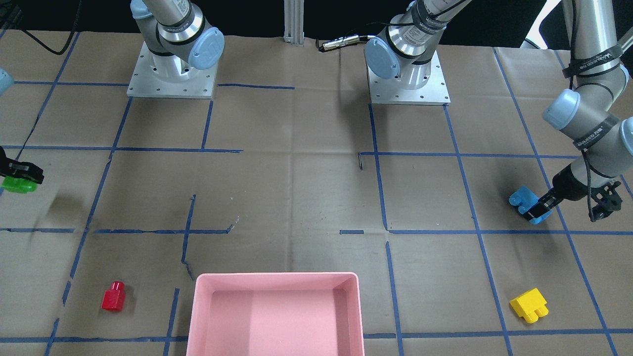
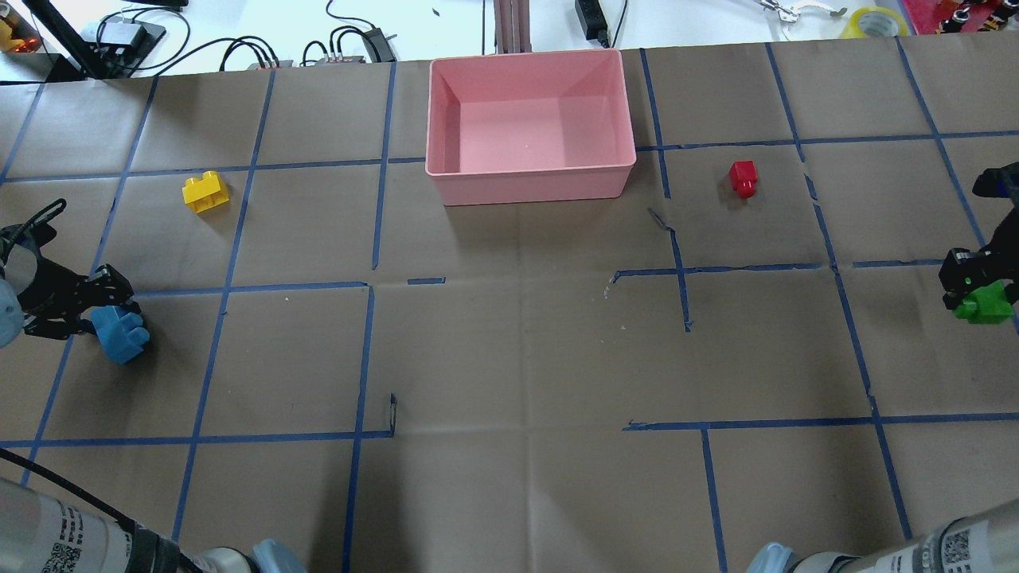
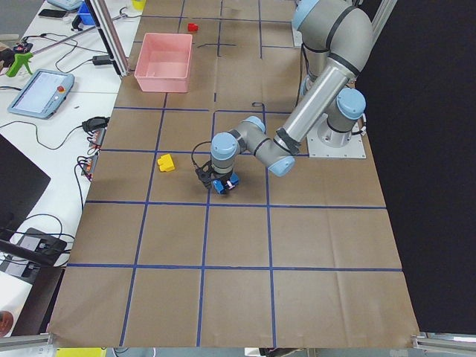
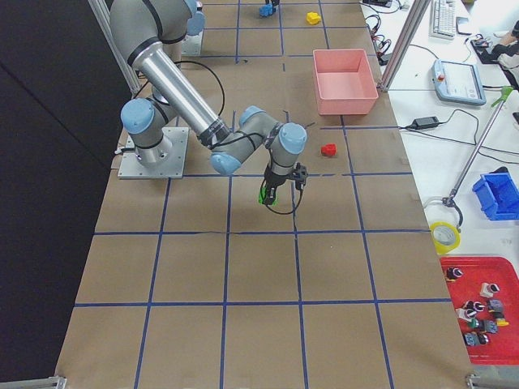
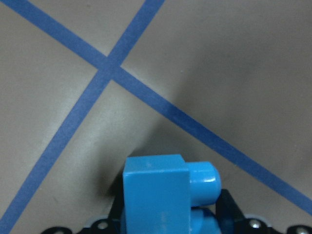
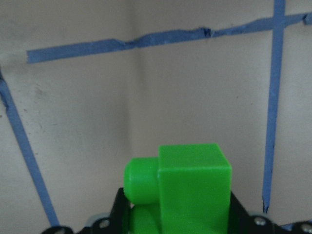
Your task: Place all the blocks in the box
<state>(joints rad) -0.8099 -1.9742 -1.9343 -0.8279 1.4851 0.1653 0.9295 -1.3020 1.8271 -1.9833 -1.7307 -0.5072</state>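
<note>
My left gripper is shut on the blue block over the table's left part; the left wrist view shows the block between the jaws, over its shadow. My right gripper is shut on the green block over the right part; the block fills the lower part of the right wrist view. The yellow block lies on the table, left of the pink box. The red block lies right of the box. The box holds no blocks.
Brown paper with blue tape grid lines covers the table. The two arm bases stand at the robot's edge. Cables and tools lie beyond the far edge, behind the box.
</note>
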